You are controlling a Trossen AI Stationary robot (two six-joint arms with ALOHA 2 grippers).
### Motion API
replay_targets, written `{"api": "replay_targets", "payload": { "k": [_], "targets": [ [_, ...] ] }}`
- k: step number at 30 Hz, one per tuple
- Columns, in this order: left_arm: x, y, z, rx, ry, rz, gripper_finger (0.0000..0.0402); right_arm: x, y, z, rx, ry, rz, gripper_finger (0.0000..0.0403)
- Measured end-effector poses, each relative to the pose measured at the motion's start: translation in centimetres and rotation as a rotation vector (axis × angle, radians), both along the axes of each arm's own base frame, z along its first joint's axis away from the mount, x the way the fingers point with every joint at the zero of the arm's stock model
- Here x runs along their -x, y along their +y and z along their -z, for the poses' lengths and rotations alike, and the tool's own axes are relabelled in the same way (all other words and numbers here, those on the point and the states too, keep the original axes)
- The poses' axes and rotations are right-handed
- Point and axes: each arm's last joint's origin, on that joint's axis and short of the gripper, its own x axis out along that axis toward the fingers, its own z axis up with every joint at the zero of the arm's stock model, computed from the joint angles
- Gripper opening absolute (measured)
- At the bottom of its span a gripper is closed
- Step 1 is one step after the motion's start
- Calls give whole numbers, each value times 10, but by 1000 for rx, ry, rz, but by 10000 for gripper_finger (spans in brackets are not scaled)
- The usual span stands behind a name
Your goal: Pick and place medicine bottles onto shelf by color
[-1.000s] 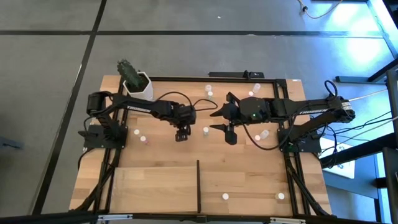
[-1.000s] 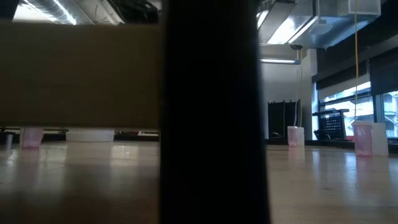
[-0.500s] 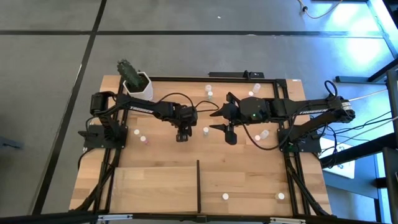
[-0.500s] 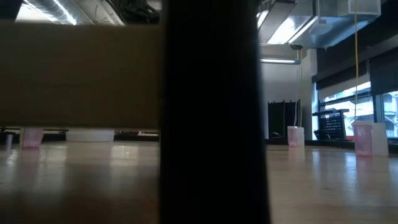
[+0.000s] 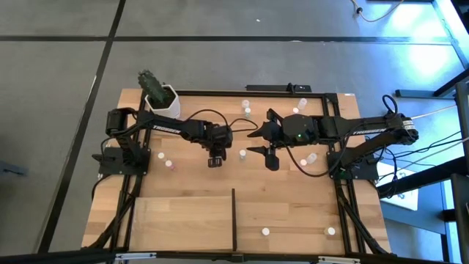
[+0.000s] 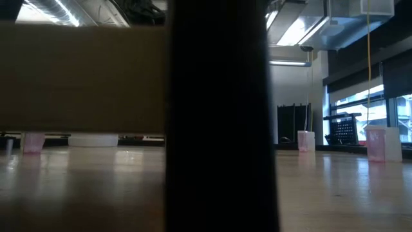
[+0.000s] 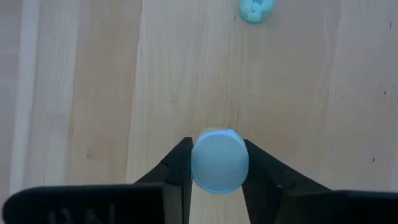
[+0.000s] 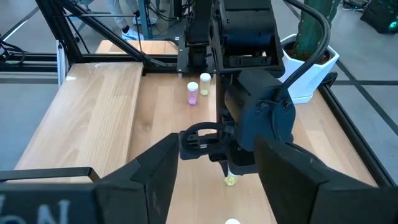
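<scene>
While hanging low over the middle of the desk (image 5: 183,183), pinching a white-capped bottle (image 7: 219,162) with the left gripper (image 5: 214,158): both dark fingers (image 7: 177,169) pressed against the round cap, one on each side, in the left wrist view. Can't tell from here whether lifted or sitting on the wood. Straight ahead of that gripper, well apart from it, a pale green bottle (image 7: 256,9) at the edge of the wrist shot. Just beside the left gripper, on the side facing the other arm, another white cap (image 5: 242,154) standing alone. Further off on its opposite side, two small bottles (image 5: 160,155) close together, one of them pinkish. Then the right gripper (image 5: 260,136), near the left one and pointing at it, spread wide with nothing in between, hovering above the desk. Behind the right gripper, back toward its own arm, two more bottles close together next to a cable. Off toward the far edge of the desk from both grippers, two pairs of bottles (image 5: 248,108) and a cactus pot (image 5: 163,101) in the corner. On the opposite side of the grippers, the shelf (image 5: 183,220) with its black divider (image 5: 234,216), plus two shelf bottles (image 5: 266,232) sitting to the right-arm side of that divider, well away from either gripper. Low view mostly blocked by the divider up close, with a few pinkish bottles (image 6: 306,140) poking out on either side.
</scene>
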Motion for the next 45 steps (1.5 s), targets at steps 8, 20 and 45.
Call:
{"api": "replay_targets", "payload": {
  "k": [8, 20, 45],
  "targets": [
    [11, -6, -14, 28, 20, -48, 93, 0, 0, 0, 0, -1, 0, 210],
    [52, -33, -82, 106, -120, -178, 95, 0, 0, -1, -1, -8, 0, 210],
    [141, -141, -130, 234, -130, -83, 95, 0, 2, -1, -30, -9, -65, 210]
  ]
}}
